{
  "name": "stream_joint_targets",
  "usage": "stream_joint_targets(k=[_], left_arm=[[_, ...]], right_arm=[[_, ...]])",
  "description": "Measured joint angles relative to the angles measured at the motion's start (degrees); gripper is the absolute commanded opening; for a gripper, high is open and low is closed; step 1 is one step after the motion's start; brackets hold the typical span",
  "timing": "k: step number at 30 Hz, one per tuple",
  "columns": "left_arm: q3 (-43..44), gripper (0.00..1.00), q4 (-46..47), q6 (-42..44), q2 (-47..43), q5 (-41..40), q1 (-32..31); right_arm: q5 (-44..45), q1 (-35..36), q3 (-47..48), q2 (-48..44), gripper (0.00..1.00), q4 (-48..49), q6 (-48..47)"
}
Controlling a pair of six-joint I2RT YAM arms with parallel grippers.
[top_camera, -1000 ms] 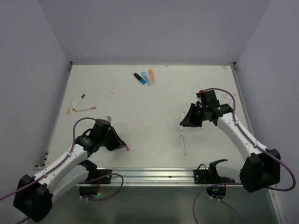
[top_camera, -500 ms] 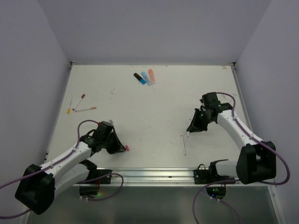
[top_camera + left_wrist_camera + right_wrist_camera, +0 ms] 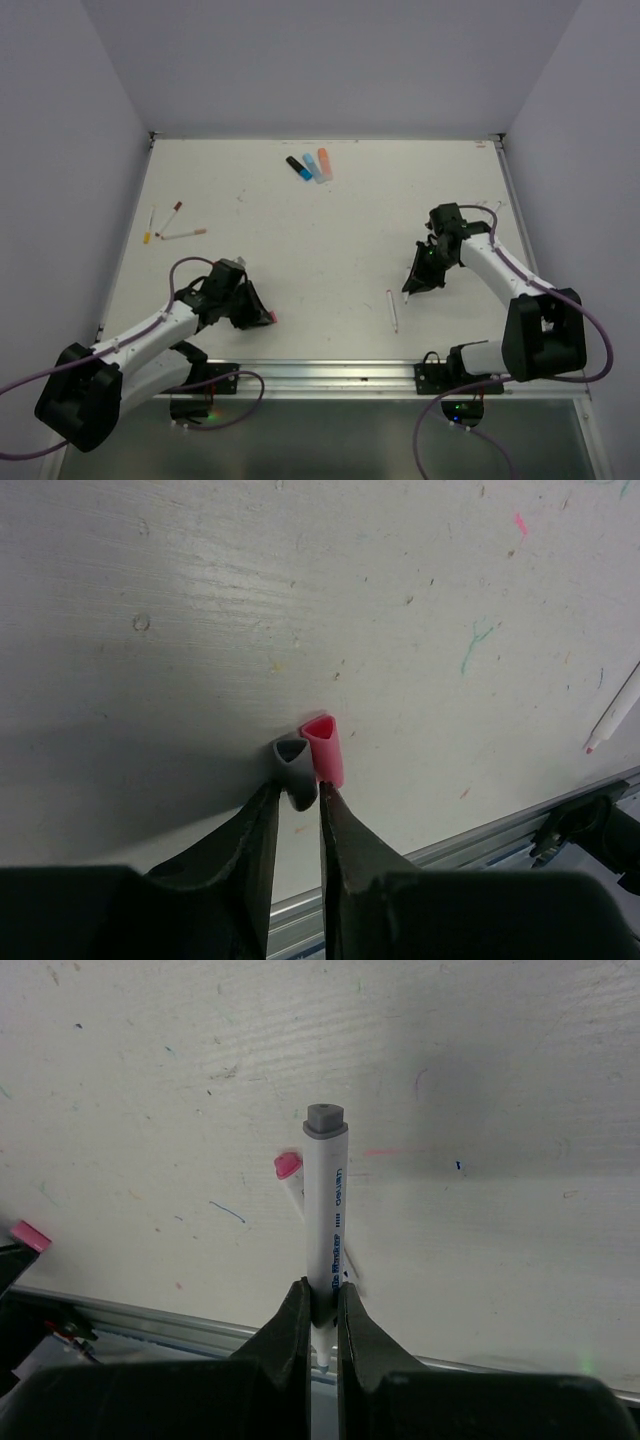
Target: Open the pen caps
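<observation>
Newly cracked open, the left hand [image 3: 297, 798] is loosed from the detached grey cap [image 3: 323, 752] at its fingertips, while a pen [image 3: 326, 1200] is clamped in the right hand [image 3: 322, 1298].

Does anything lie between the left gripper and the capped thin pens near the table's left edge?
Nothing visible does. Only bare table shows between the left gripper and those three pens. The pink cap is right at the gripper's tip, on the side away from them.

Matt, scuffed white tabletop [image 3: 200, 600]; smooth plastic pink cap [image 3: 323, 748] and white pen barrel [image 3: 325, 1220].
</observation>
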Motion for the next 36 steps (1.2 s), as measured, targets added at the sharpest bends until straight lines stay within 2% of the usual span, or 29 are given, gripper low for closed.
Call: stream_joint_targets(k=[23,32,35,36], left_arm=[[1.90,0.31,5.49,0.07,7.15,2.54,-0.04],[2.56,0.35,5.44,0.09,7.76,2.03,-0.04],[2.58,0.41,5.27,0.17,7.37,1.99,-0.04],[2.58,0.45,5.14,0.22,7.04,1.92,-0.04]], right_arm=[[0.13,0.15,-0.81,5.55,0.00,-3.34,-6.12],[0.33,6.78,-0.92,8.72,0.00,-3.41,-6.16],[0.42,6.78,-0.92,9.01,0.08,-3.41,-6.16],[0.42,6.78,-0.92,9.11,0.14,-3.41,-6.12]])
